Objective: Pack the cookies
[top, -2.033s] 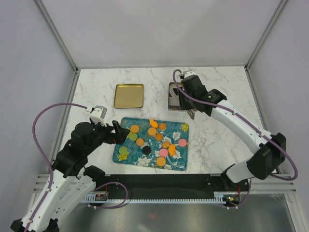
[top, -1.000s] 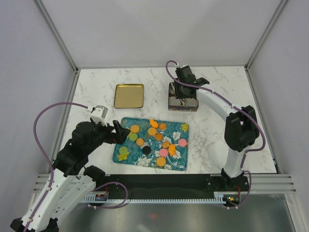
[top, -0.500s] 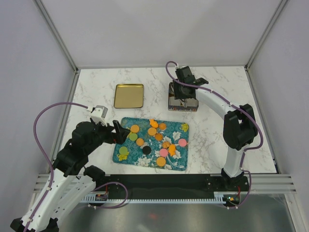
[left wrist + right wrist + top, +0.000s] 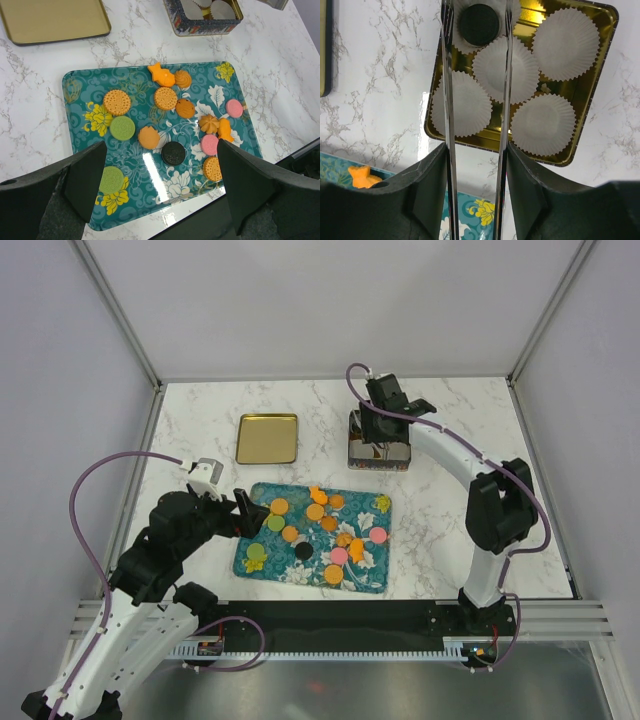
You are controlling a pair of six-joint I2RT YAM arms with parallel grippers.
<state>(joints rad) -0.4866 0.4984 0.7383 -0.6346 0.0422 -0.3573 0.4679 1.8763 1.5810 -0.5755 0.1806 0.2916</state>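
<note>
Illumination is bright, diffuse and overhead; shadows are soft. In the left wrist view, white glare lies on the glossy tray (image 4: 150,160) between the jaws, which are dark and out of focus. In the right wrist view, the gold tin (image 4: 585,87) glints beyond the streak-reflecting jaws; the worktop (image 4: 380,75) is sharp.

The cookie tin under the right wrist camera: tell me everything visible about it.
The tin is square with rounded corners, shiny gold inside, and its outer wall is dark and patterned. It stands open on the marble table, beyond the teal tray. Five white pleated paper cups line its floor; one holds a black cookie. The right gripper hangs open above that cup, apparently touching nothing.
</note>
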